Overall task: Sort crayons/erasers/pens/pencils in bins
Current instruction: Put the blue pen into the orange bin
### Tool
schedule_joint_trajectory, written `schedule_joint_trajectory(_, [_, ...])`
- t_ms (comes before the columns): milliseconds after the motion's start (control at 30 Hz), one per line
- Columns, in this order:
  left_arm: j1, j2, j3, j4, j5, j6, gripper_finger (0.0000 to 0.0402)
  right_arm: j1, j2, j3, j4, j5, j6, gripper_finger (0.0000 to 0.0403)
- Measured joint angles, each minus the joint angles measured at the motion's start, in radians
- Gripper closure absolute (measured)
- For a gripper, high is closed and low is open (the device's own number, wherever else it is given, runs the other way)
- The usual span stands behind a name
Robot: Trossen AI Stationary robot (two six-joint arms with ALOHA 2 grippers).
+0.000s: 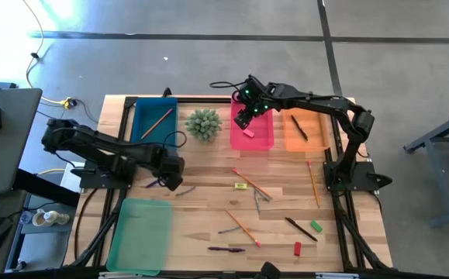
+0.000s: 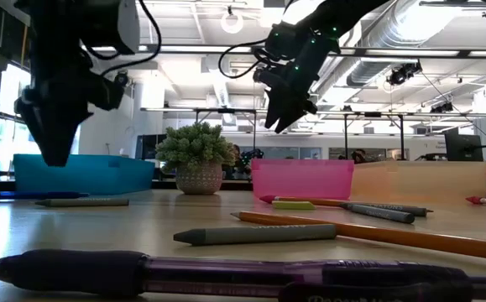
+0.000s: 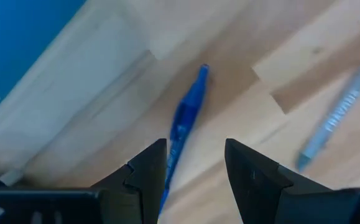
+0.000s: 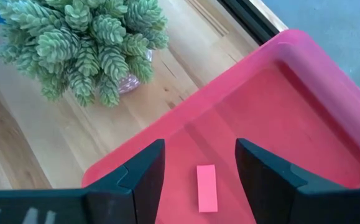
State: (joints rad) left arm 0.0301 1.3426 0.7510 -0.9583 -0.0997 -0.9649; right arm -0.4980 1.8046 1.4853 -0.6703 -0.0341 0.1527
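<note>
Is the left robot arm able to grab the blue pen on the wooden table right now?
Probably yes. The left gripper hangs open right above the blue pen, which lies flat on bare wood with nothing covering it.

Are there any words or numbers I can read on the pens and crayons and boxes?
Purple pen, low view: raised lettering near its right end, too blurred to read.
Grey crayon, left wrist view: print along its side, too blurred to read.
Grey crayon, low view: faint marks, not readable.
Pink bin, blue bin, orange bin: no words show.
Nothing can be read for sure.
</note>
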Motion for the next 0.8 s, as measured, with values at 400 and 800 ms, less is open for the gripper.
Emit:
schedule_joint_trajectory(400, [0.048, 0.116, 0.000, 0.046, 0.009, 0.117, 0.0252, 0.000, 0.000, 0.000, 0.000, 0.000, 0.003, 0.0215])
schedule_joint_trajectory(800, [0.067, 0.246, 0.005, 0.055, 0.023, 0.200, 0.0252, 0.000, 0.000, 0.000, -0.004, 0.000, 0.003, 0.0215])
